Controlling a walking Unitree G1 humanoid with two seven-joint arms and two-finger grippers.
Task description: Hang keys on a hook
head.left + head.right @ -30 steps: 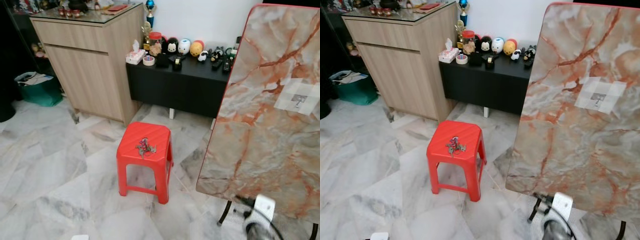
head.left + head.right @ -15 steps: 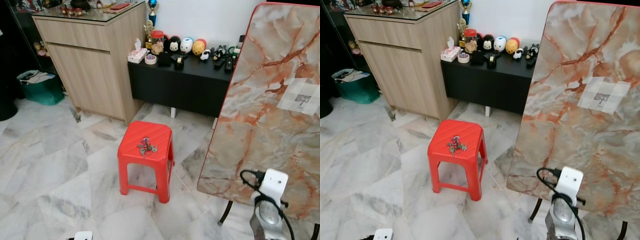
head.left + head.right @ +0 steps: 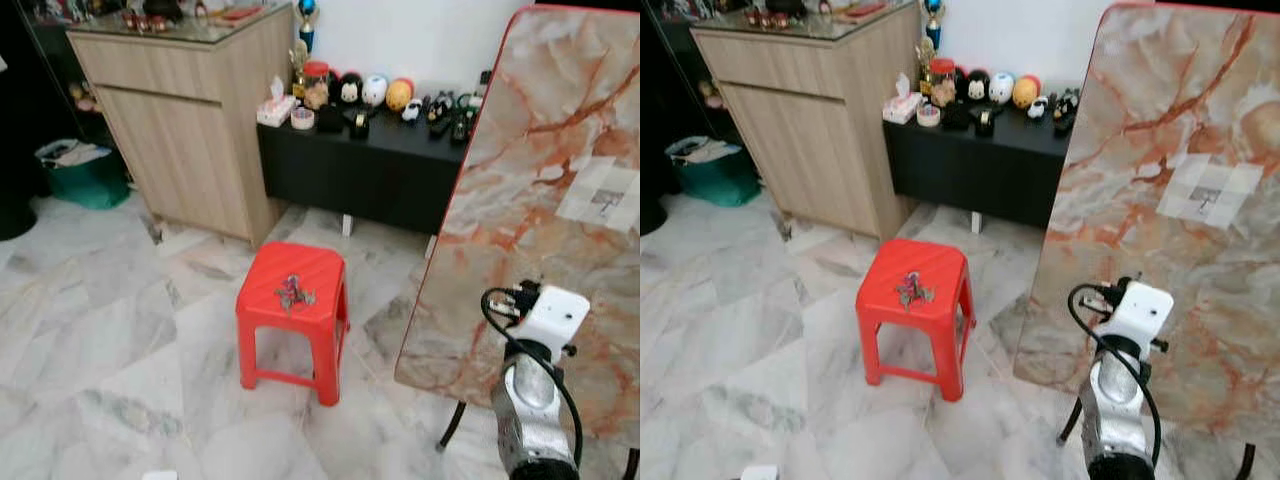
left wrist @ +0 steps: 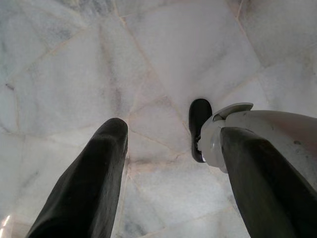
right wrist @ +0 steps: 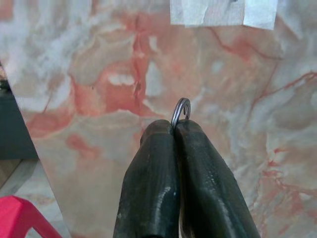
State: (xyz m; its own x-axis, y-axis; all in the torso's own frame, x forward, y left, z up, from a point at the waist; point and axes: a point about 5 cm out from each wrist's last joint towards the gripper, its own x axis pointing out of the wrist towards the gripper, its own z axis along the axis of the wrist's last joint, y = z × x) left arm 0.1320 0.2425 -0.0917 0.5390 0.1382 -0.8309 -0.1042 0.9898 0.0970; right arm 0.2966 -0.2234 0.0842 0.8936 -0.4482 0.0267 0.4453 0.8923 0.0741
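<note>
A bunch of keys (image 3: 292, 292) lies on top of a red plastic stool (image 3: 325, 265) in the middle of the floor. To the right leans a tilted marble-patterned board (image 3: 540, 200) with a taped white patch (image 3: 603, 194) bearing a small hook (image 3: 1206, 198). My right arm (image 3: 533, 400) is raised in front of the board's lower part. My right gripper (image 5: 174, 126) is shut on a metal hook, which pokes out past its tips, below the taped patch (image 5: 223, 12). My left gripper (image 4: 173, 131) hangs open over the floor.
A wooden cabinet (image 3: 190, 130) stands at the back left. Beside it is a low black sideboard (image 3: 370, 170) with small figurines. A green bag (image 3: 75, 175) sits on the far left floor. Marble floor tiles (image 3: 110, 350) surround the stool. My foot (image 4: 199, 126) shows below the left gripper.
My right arm has risen from the picture's bottom edge up in front of the marble board. The keys and the stool have stayed in place.
</note>
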